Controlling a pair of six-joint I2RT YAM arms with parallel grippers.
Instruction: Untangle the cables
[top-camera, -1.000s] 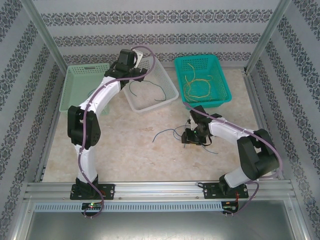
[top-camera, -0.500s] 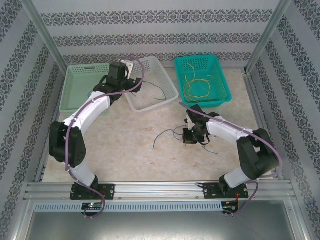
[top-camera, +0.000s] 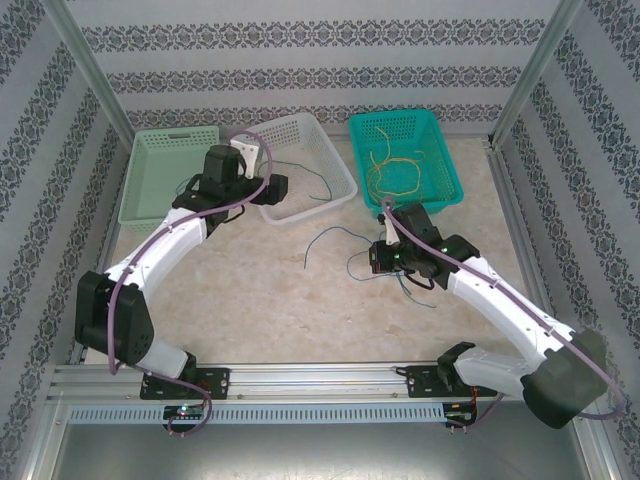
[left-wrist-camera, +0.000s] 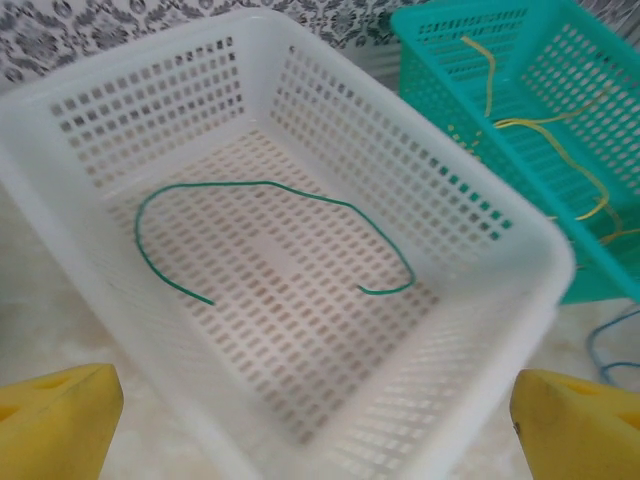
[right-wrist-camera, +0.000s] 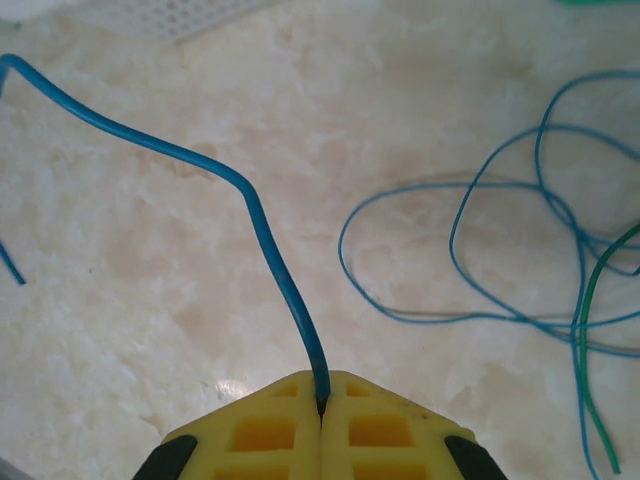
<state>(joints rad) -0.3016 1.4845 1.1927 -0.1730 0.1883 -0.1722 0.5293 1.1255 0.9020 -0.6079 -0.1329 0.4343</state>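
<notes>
Since right gripper (right-wrist-camera: 320, 405) just pinched shut on blue cable (right-wrist-camera: 255, 210), running to eleven o'clock: extraction ready; left gripper (left-wrist-camera: 320, 420) spread.

Three baskets stand in a row along the far side of the bench (top-camera: 250, 290). Seen from the bench's middle, the left basket (top-camera: 160, 175) lies at 10 o'clock. The middle basket (top-camera: 332, 152) lies at 12, turned askew, and the right basket (top-camera: 420, 205) lies at 1 o'clock. A single wire (left-wrist-camera: 260, 184) lies inside the middle basket, and a bunch of wires (top-camera: 395, 170) lies in the right basket. The left hand (top-camera: 272, 188) hangs at the middle basket's 7 o'clock corner. The loose wires (top-camera: 360, 268) lie on the bench just right of its middle, at 6 o'clock from the right basket. The right hand (top-camera: 378, 258) sits over them. One strand (right-wrist-camera: 250, 200) is pinched between its fingers and runs off toward 10 o'clock.
</notes>
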